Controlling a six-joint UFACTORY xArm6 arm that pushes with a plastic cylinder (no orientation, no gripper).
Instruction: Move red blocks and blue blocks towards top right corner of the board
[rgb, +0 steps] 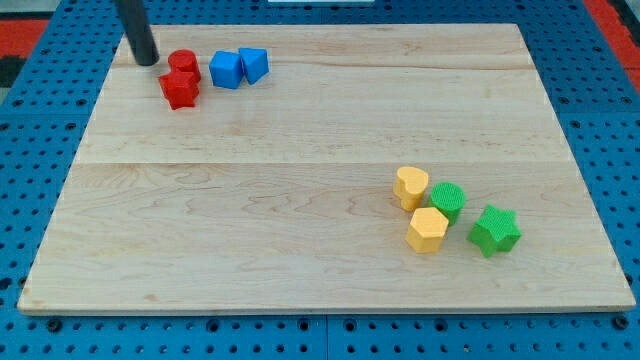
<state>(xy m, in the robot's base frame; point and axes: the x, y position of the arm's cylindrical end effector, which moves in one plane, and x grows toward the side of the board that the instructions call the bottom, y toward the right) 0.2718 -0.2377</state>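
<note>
My tip (146, 60) rests on the board near the view's top left, just left of the red blocks and apart from them. A red cylinder (183, 64) stands right of the tip, with a red star-shaped block (180, 89) touching it just below. A blue cube (226, 70) sits right of the red cylinder, and a blue wedge-like block (254, 64) touches the cube's right side. All of these lie in the top left part of the wooden board (330, 130).
Near the view's bottom right sit a yellow heart-like block (410, 187), a yellow hexagonal block (427, 229), a green cylinder (448, 201) and a green star (494, 230). Blue pegboard surrounds the board.
</note>
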